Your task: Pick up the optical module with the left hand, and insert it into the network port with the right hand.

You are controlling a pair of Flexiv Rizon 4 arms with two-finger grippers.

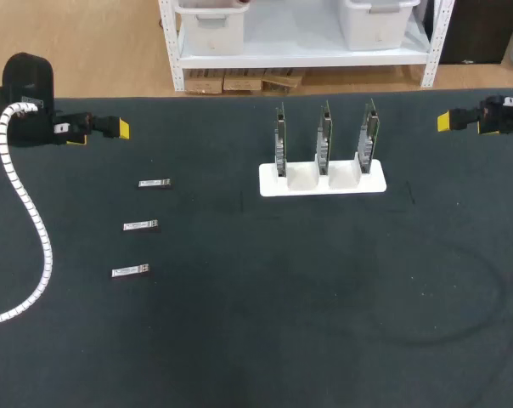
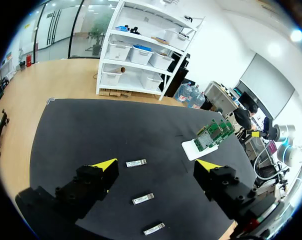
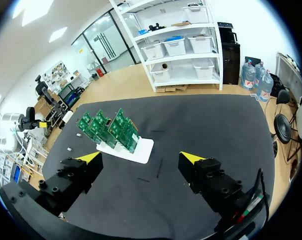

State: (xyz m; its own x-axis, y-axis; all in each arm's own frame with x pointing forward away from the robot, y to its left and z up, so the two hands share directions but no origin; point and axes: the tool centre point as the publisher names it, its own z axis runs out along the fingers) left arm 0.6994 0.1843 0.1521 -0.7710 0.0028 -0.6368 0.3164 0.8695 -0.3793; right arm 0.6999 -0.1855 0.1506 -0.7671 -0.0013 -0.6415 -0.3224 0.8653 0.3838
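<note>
Three small silver optical modules lie in a column on the left of the dark table: far (image 1: pixel 155 183), middle (image 1: pixel 142 225), near (image 1: pixel 131 271). My left gripper (image 1: pixel 116 128) hovers at the back left, beyond the far module, open and holding nothing. In the left wrist view the modules (image 2: pixel 136 163) (image 2: pixel 143 198) (image 2: pixel 154 229) lie below the open gripper (image 2: pixel 156 165). A white stand (image 1: pixel 323 180) holds three upright green network cards (image 1: pixel 324 136) at centre back. My right gripper (image 1: pixel 448 121) hangs at the back right, open and empty. In its wrist view (image 3: pixel 141 159), the cards (image 3: pixel 108 130) stand ahead.
A white corrugated cable (image 1: pixel 31 229) from my left arm hangs down over the table's left edge. The dark mat (image 1: pixel 282 323) stretches bare in front of the stand and to its right.
</note>
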